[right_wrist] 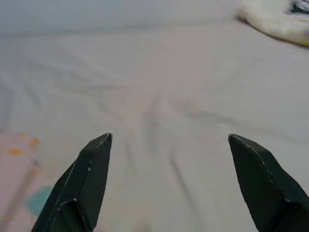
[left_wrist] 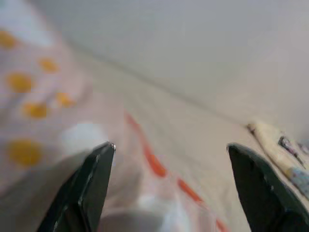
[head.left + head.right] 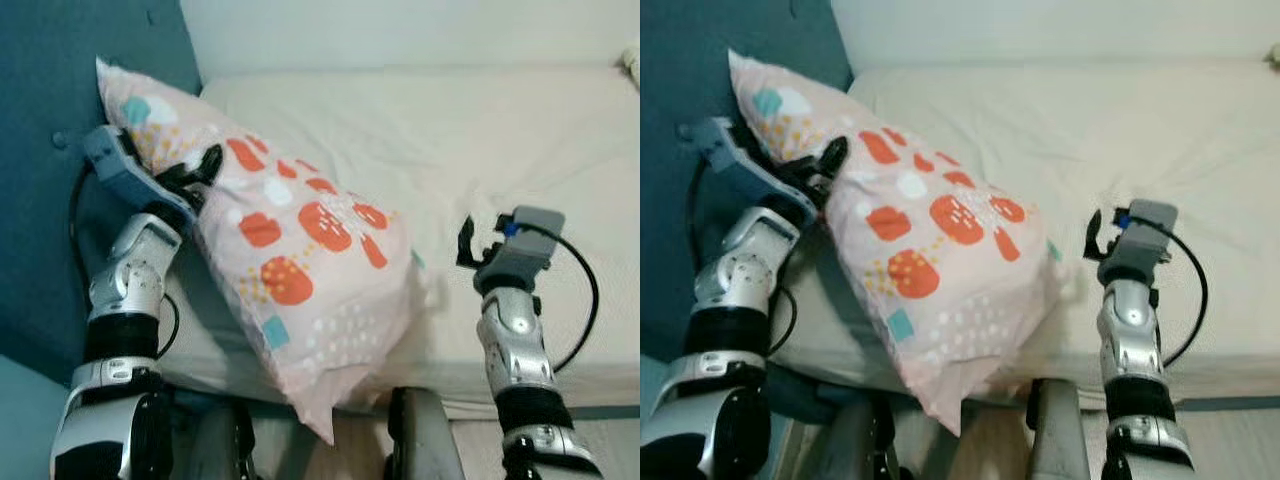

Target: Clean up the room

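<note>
**Pillow corner off the bed edge, nothing gripping it**

Pillow (image 3: 300,255): pale pink, orange and teal spots. It lies slantwise. The upper corner leans against the blue headboard (image 3: 60,110); the lower corner hangs over the near edge of the mattress (image 3: 500,130), down between the robot's legs.

Left gripper (image 3: 200,170): at the pillow's upper end, just beside the headboard. In the left wrist view its fingers (image 2: 94,186) stand wide apart, with pillow fabric bulging up between them. The fingers are not closed on it. From the head views they seem to touch or press the cloth, but I cannot tell whether any of it is pinched.

Right gripper (image 3: 468,245): over bare sheet, near the pillow's right edge but apart from it. Fingers (image 1: 87,183) spread wide, nothing between them.

Also noted: a crumpled pale cloth (image 1: 275,19) lies far off at the other end of the bed.

Risks, as I judge them:
- The overhanging corner carries only a small share of the pillow's weight. With no grip on it, a nudge from either arm or from the robot's legs could slide it off to the floor.
- If the left fingers close on loose cover only, the cloth may pull through and the stuffing sag away.
- A one-sided lift at the upper corner would swing the lower end further off the edge.
- The right gripper would need to come in against the pillow's side to steady it.
</note>
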You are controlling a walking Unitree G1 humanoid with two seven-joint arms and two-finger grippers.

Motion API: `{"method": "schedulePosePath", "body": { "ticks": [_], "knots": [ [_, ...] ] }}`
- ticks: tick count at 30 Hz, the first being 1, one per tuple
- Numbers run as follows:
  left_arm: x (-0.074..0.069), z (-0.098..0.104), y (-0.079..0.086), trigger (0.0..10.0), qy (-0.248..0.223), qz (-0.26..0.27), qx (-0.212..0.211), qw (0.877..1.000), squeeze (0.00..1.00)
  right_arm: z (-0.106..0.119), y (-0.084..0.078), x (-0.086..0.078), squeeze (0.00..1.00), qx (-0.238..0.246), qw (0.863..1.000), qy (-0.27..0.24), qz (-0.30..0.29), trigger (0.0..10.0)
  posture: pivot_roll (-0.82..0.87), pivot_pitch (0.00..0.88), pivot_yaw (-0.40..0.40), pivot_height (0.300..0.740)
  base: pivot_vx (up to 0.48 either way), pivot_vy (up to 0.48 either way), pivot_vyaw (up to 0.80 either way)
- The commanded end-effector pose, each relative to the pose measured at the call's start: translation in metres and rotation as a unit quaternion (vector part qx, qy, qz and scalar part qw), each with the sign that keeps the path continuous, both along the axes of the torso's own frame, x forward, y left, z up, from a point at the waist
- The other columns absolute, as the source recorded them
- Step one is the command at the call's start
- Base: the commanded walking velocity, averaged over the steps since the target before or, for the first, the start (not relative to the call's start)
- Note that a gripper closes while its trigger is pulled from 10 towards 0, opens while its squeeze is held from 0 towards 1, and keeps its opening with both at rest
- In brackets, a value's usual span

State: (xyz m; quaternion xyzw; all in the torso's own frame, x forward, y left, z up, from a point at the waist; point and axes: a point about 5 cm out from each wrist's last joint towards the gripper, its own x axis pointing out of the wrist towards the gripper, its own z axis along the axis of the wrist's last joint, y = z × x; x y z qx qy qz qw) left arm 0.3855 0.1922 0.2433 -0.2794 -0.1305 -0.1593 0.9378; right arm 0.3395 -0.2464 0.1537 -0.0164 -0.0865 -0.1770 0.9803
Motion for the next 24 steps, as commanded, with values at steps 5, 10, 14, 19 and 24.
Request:
{"method": "schedulePosePath", "body": {
  "ticks": [5,10,14,19,24],
  "knots": [
    [0.005,-0.006,0.032,10.0,0.035,0.005,0.0,0.999,0.0,-0.007,-0.012,-0.023,1.0,0.006,0.999,0.013,-0.039,10.0,-0.14,0.107,0.11,0.569,0.0,0.0,0.0],
    [0.006,-0.033,0.029,10.0,0.079,0.04,0.044,0.995,0.0,-0.002,-0.009,-0.023,1.0,0.016,1.0,0.007,-0.023,10.0,-0.14,0.109,0.111,0.569,0.0,0.0,0.0],
    [0.008,-0.042,0.033,10.0,0.105,0.084,0.032,0.99,0.0,0.004,-0.002,-0.021,1.0,0.015,1.0,0.002,-0.005,10.0,-0.14,0.111,0.104,0.569,0.0,0.0,0.0],
    [0.01,-0.055,0.026,10.0,0.14,0.069,0.025,0.987,0.0,0.006,0.001,-0.022,1.0,0.018,1.0,0.008,0.0,10.0,-0.15,0.115,0.107,0.569,0.0,0.0,0.0],
    [0.009,-0.071,0.023,10.0,0.165,0.087,0.024,0.982,0.0,0.006,0.0,-0.026,1.0,0.024,1.0,0.014,0.001,10.0,-0.16,0.119,0.106,0.569,0.0,0.0,0.0]
  ]
}}
